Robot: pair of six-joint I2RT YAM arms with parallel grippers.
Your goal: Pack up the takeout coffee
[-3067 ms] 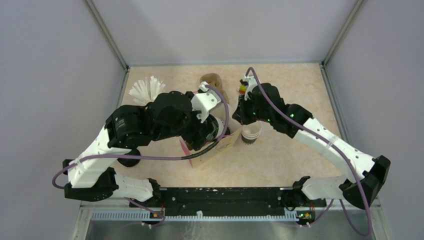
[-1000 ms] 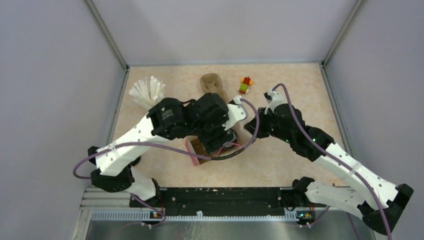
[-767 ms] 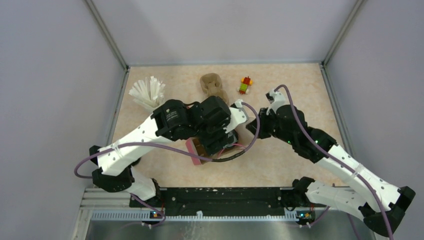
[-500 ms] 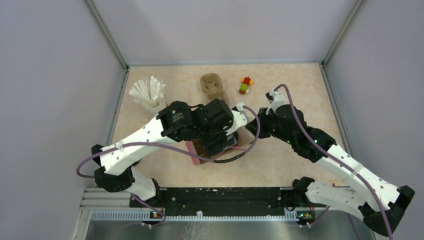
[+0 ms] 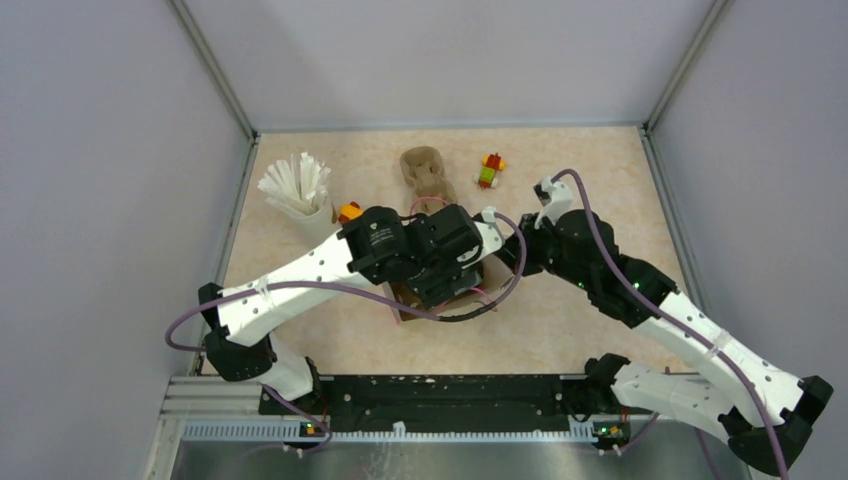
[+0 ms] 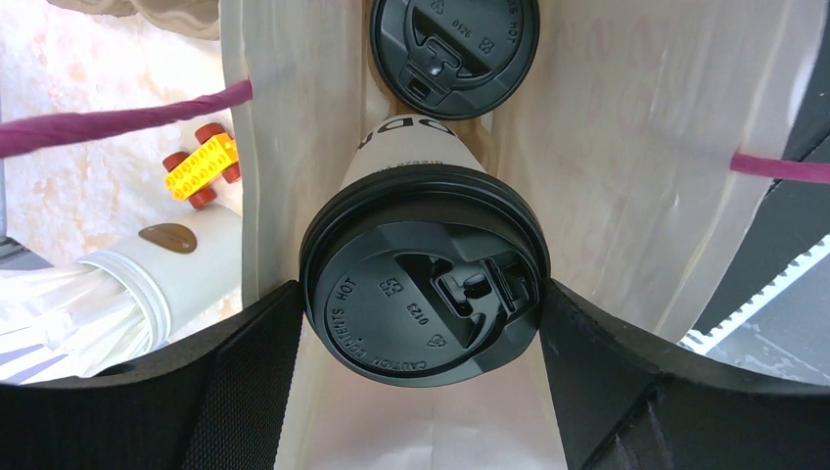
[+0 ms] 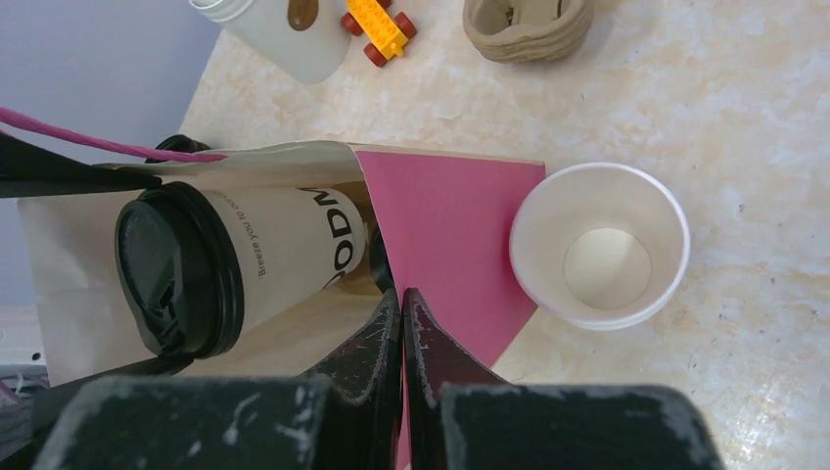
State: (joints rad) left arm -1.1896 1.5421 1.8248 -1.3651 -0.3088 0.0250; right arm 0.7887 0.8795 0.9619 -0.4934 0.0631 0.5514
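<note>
Left gripper [image 6: 421, 294] moved toward 3 o'clock, uncovering toy [image 5: 349, 211]. It's clamped on cup [image 6: 423, 284] in bag [image 6: 607, 147], second cup [image 6: 453, 49] at 12 o'clock. Right gripper [image 7: 402, 299] pinched together on bag wall.

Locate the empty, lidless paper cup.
Right wrist view: the lidless cup stands on the table at right, beside the paper bag's pink side, with the pulp tray farther up.

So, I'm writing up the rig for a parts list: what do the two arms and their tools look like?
Both the left arm and right arm alternate white link shells with black joint housings, and a purple cable runs loosely along each. The left tool has broad, matte black fingers; the right tool has slimmer black fingers with scuffed, greyish wear.
</note>
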